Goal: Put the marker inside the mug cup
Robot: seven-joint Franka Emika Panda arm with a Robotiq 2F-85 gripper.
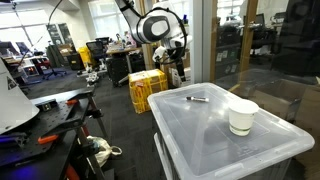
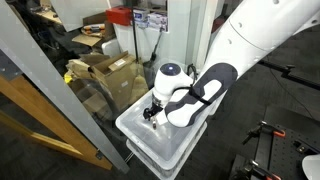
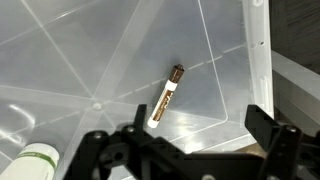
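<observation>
The marker (image 3: 166,96) lies flat on the translucent bin lid (image 3: 90,60), in the middle of the wrist view; it looks white with a dark cap there. In an exterior view it is a small dark stick (image 1: 198,98) near the lid's far edge. The cream-white mug cup (image 1: 242,117) stands upright on the lid, nearer the camera; its base shows at the lower left of the wrist view (image 3: 38,158). My gripper (image 3: 185,140) hangs above the lid with its fingers spread wide and nothing between them. It also shows in an exterior view (image 1: 176,68).
The lid (image 1: 225,135) tops a plastic bin standing on the floor. A yellow crate (image 1: 146,88) stands behind it. Desks and cables lie to one side (image 1: 50,120). A glass partition (image 2: 60,110) and cardboard boxes (image 2: 105,75) stand beside the bin.
</observation>
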